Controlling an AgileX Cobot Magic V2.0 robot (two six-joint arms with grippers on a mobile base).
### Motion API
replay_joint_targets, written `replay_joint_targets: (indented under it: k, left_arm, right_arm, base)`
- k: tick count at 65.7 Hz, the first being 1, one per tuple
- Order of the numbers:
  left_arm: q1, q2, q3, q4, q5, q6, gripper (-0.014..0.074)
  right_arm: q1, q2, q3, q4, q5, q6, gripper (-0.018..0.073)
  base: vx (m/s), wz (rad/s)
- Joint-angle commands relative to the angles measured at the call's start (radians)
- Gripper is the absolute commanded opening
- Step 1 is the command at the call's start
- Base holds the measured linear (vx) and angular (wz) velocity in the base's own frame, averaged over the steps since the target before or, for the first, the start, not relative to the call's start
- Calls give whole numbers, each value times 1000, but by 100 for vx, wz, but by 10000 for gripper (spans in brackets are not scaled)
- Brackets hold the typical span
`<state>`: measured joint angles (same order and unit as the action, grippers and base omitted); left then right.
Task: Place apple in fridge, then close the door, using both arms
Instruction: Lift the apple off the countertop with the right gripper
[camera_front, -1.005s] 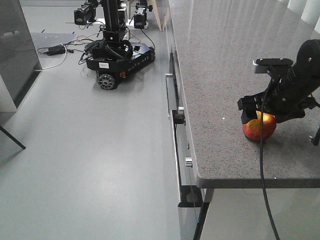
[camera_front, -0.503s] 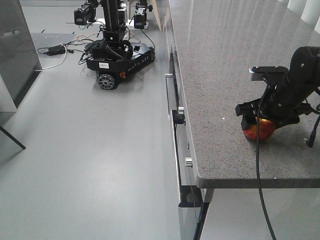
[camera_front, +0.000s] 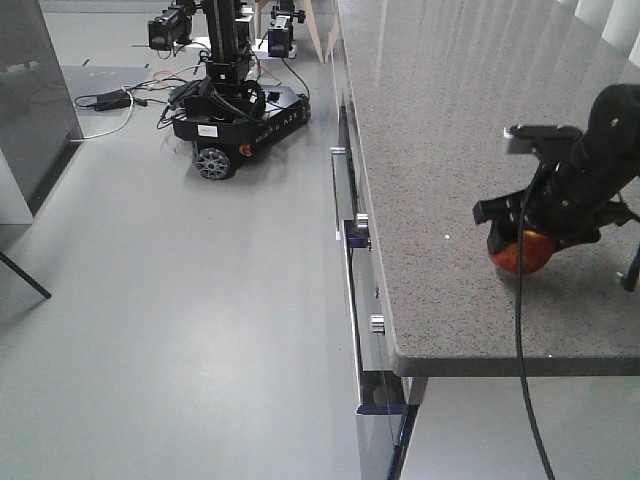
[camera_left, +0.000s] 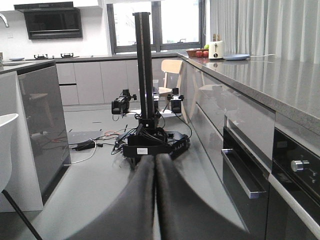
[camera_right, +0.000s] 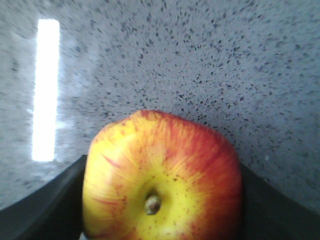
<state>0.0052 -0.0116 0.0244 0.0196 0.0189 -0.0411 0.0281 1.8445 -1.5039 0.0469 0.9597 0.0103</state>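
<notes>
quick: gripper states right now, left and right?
Left gripper: shut, fingers pressed together, holding nothing.
Right gripper: shut on the apple, with a finger against each side.

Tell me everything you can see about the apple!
The apple is round and glossy, red with streaks running into a yellow patch around its short brown stem, plus tiny dark freckles. Its stem end faces the right wrist camera. It sits between the right gripper's two black fingers, which hug its left and right sides. Below it is the grey speckled countertop, near the front edge. I cannot tell whether the apple touches the counter or is just lifted.
</notes>
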Motion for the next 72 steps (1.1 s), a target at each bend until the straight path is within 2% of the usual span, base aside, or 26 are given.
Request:
replay_joint_targets:
  k: [1, 8, 26, 44, 58, 72]
  left_arm:
    - [-5, -16, 28, -1, -70, -9, -6]
    - [-5, -16, 28, -1, -70, -9, -6]
    - [-5, -16, 28, -1, -70, -9, -6]
    - [-5, -16, 28, -1, -70, -9, -6]
    - [-5, -16, 28, -1, -70, -9, -6]
    - [-5, -16, 28, -1, -70, -9, -6]
  right_arm:
    - [-5, -120, -23, 15, -10, 29, 202]
    - [30, -219, 39, 7, -5, -4, 162]
    - [196, -563, 337, 6, -174, -37, 132]
    - [327, -866, 553, 9, -179, -60, 133]
    - [350, -1058, 696, 17, -155, -62, 133]
    - [350, -1201, 731, 15, -96, -62, 133]
  base:
    - [0, 0]
    - [0, 0]
    - [0, 0]
    - [0, 0]
    - [0, 0]
    - [0, 0]
